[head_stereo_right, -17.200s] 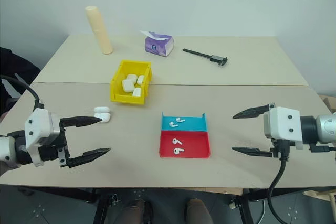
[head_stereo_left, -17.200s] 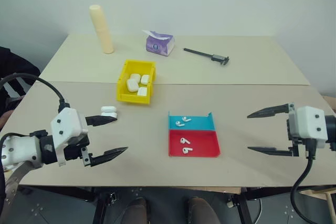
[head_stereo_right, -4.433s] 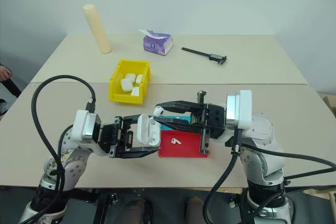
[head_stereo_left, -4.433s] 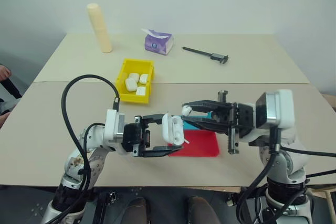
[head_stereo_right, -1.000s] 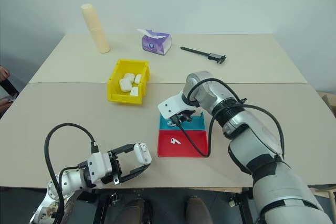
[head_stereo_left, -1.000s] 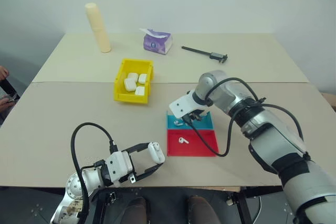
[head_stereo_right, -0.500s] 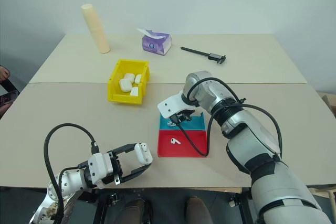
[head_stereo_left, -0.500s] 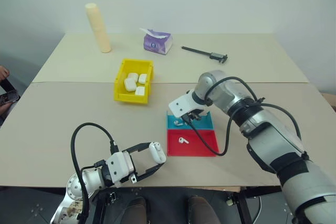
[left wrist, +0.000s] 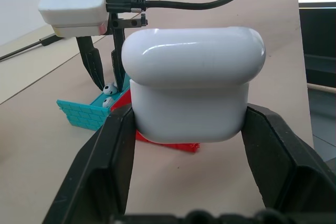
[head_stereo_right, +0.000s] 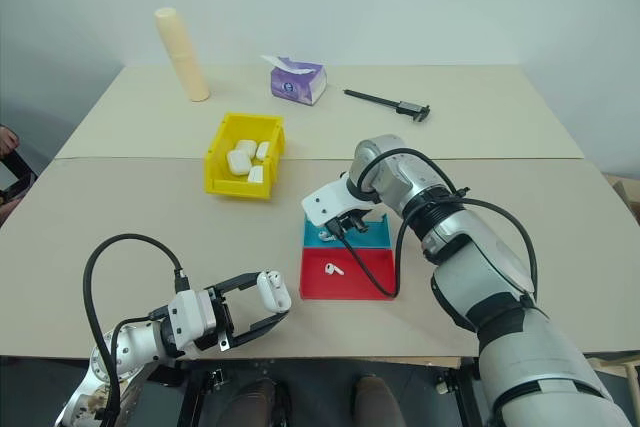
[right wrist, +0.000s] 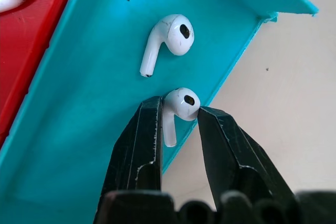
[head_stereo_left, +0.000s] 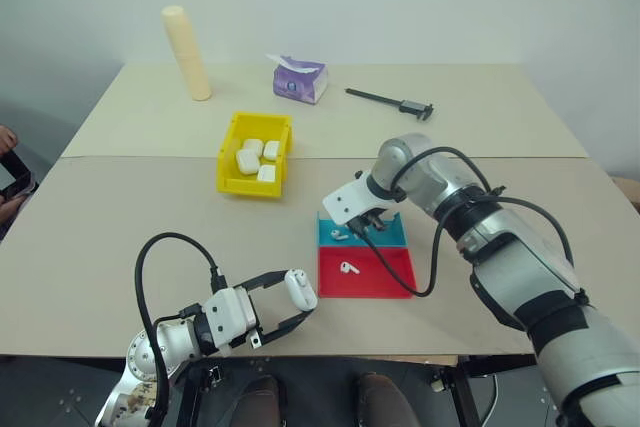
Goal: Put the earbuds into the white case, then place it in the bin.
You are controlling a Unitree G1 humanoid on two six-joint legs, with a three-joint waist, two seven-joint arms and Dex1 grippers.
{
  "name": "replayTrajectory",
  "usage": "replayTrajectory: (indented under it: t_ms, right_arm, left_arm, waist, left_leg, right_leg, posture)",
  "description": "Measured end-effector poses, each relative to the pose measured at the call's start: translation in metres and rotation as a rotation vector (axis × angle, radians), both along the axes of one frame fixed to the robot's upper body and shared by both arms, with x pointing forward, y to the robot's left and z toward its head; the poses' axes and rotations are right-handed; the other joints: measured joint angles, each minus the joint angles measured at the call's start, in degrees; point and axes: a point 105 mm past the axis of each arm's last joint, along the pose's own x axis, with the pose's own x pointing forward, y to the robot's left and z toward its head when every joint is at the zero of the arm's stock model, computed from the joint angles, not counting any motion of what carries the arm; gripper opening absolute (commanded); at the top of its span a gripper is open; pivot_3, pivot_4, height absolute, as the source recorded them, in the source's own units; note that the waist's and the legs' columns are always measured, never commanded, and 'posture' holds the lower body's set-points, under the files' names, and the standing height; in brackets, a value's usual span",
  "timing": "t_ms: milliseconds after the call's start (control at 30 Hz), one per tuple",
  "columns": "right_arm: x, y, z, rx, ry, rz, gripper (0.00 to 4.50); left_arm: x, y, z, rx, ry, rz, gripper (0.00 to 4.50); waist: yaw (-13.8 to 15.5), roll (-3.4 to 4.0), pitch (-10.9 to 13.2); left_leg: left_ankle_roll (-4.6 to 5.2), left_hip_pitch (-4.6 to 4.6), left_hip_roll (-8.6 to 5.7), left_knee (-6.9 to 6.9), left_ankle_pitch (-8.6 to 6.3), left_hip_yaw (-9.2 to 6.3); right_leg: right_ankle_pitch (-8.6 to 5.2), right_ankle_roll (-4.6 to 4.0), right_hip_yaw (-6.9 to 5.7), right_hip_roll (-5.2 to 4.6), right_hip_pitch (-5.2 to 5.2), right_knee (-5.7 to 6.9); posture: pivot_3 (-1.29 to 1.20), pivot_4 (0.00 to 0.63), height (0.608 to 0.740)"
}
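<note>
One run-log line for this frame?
left gripper: holds white case | right gripper: closing on earbud in teal tray | bin: untouched

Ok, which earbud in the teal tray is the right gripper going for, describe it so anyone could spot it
Start at the shallow teal plastic tray, next to the shallow red plastic tray. Two tiny glossy white earbuds lie in it. The target earbud sits by the tray's edge between the right gripper fingers; the other earbud lies free.
</note>
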Motion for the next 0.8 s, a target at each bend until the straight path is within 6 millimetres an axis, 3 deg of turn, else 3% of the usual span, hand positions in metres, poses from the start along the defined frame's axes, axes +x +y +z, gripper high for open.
replayTrajectory:
  t_ms: [67, 467, 533, 667, 733, 800]
  right_arm:
    - [0.000, 0.000, 0.000, 0.000, -0.001, 0.002, 0.63]
    - [-0.007, -0.003, 0.002, 0.059, 0.004, -0.008, 0.63]
    - [-0.010, -0.003, 0.014, 0.137, 0.001, -0.041, 0.63]
    - [-0.019, -0.013, 0.067, 0.393, -0.071, -0.111, 0.63]
    - [-0.031, -0.028, 0.087, 0.522, -0.087, -0.176, 0.63]
    - [-0.042, -0.036, 0.096, 0.614, -0.076, -0.226, 0.63]
  left_arm:
    - [0.000, 0.000, 0.000, 0.000, 0.000, 0.000, 2.75]
    - [0.003, -0.001, 0.005, -0.014, -0.010, -0.008, 2.75]
    - [0.006, -0.002, 0.011, -0.030, -0.022, -0.023, 2.75]
    - [0.015, -0.005, 0.031, -0.059, -0.063, -0.078, 2.75]
    - [0.020, -0.009, 0.043, -0.081, -0.084, -0.120, 2.75]
    - [0.023, -0.010, 0.051, -0.101, -0.100, -0.147, 2.75]
  waist:
    - [0.0, 0.00, 0.0]
    - [0.1, 0.00, 0.0]
    - [0.2, 0.01, 0.0]
    - [0.6, 0.01, 0.0]
    - [1.1, 0.00, 0.0]
    - [1.1, 0.00, 0.0]
  left_leg:
    - [0.00, 0.01, 0.00, 0.00, 0.00, 0.00]
    - [0.00, -0.03, 0.00, 0.00, 0.00, -0.01]
    - [0.00, -0.08, 0.00, 0.00, 0.00, -0.02]
    - [-0.01, -0.11, 0.00, 0.00, 0.00, -0.11]
    - [-0.01, -0.13, -0.02, 0.00, 0.00, -0.13]
    - [-0.01, -0.11, -0.03, 0.01, 0.00, -0.13]
  right_leg:
    - [0.00, 0.00, 0.00, 0.00, 0.01, 0.00]
    - [0.00, 0.00, 0.00, 0.00, -0.02, 0.00]
    - [0.00, 0.00, 0.00, 0.00, -0.06, 0.00]
    - [0.00, 0.01, -0.09, -0.02, 0.01, -0.08]
    - [0.00, 0.01, -0.13, -0.04, 0.06, -0.12]
    - [0.01, 0.02, -0.09, -0.04, 0.05, -0.09]
  posture:
    - [0.00, 0.150, 0.740]
    - [0.00, 0.150, 0.740]
    - [0.00, 0.150, 0.740]
    - [0.00, 0.150, 0.740]
    - [0.00, 0.150, 0.740]
    - [0.00, 0.150, 0.740]
